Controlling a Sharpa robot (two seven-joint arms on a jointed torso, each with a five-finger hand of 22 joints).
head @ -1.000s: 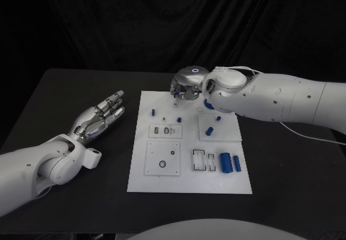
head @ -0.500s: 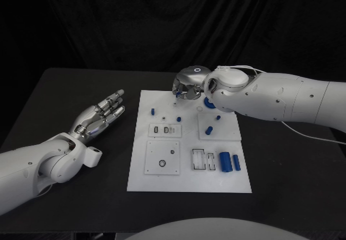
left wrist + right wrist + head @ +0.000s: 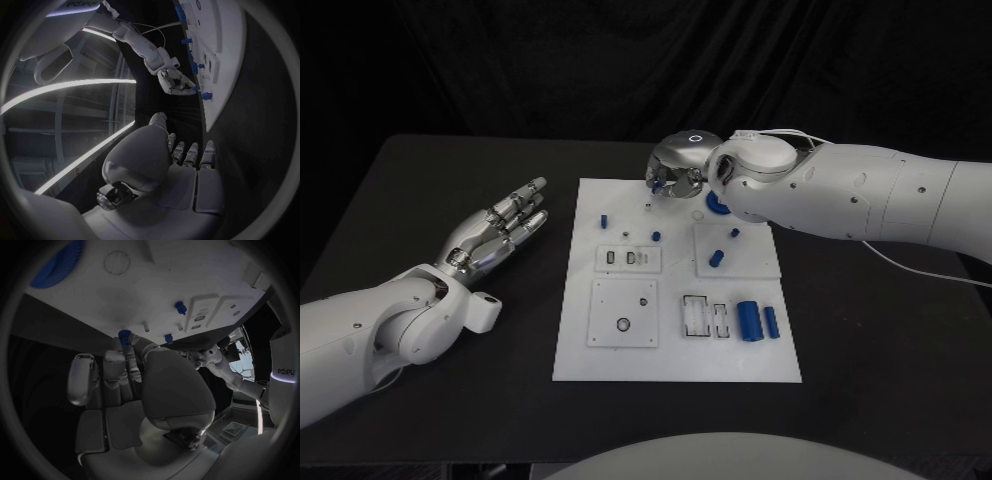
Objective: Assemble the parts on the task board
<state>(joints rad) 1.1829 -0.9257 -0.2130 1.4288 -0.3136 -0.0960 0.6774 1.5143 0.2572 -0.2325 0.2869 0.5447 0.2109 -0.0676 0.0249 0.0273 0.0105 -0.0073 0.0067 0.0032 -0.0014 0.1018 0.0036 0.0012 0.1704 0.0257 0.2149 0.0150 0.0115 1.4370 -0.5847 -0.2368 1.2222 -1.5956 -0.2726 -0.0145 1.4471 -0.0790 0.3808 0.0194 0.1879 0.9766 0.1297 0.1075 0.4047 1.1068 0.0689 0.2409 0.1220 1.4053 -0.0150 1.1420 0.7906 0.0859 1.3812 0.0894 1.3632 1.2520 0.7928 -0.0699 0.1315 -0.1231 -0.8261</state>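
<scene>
Parts: two blue cylinders (image 3: 760, 323), perhaps five blue pegs (image 3: 604, 222).

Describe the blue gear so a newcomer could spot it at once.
Start at the white board mid-table and go to its far right corner, beside the right hand. The gear lies flat there, partly behind the right arm. It is a toothed disc; the other blue parts are small pegs or cylinders.

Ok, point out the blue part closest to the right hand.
The small blue peg at the task board's far edge, between the right hand's fingers; the other blue parts lie farther from that hand.
</scene>
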